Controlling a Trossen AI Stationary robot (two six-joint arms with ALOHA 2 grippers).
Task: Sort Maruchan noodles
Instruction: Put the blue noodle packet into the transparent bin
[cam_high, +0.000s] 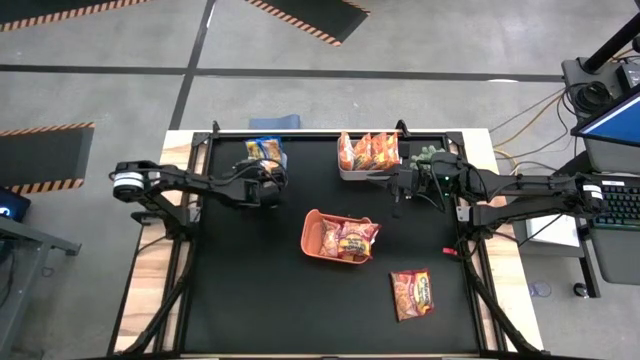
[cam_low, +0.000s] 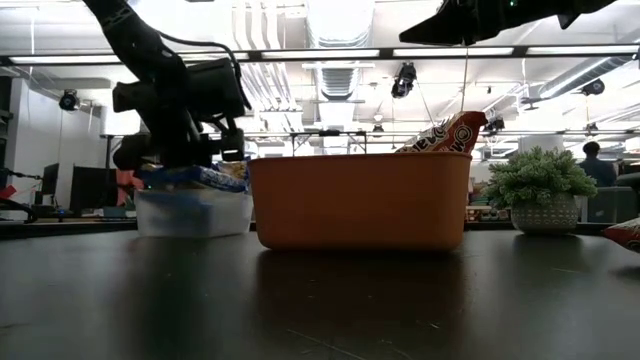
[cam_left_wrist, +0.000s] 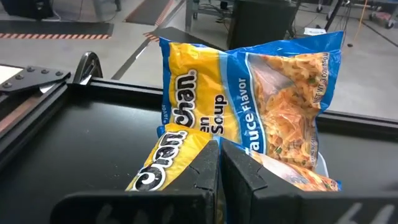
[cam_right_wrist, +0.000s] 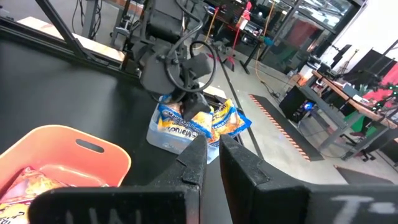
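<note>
My left gripper (cam_left_wrist: 219, 163), clenched empty over the blue-and-yellow packets (cam_left_wrist: 249, 106), could knock them from their clear bin (cam_low: 192, 212).

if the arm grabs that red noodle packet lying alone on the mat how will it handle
The red noodle packet looks glossy, so probably slippery. It lies flat, so pinching an edge may be easier. Thin wrapper likely crinkles; the noodles inside may crack.

An orange bin (cam_high: 312, 222) sits mid-worktop (cam_high: 250, 290). A clear bin (cam_low: 190, 213) stands at the far left, a white bin (cam_high: 365, 174) at the far centre, and a small green potted plant (cam_low: 543, 190) just right of the white bin.
</note>
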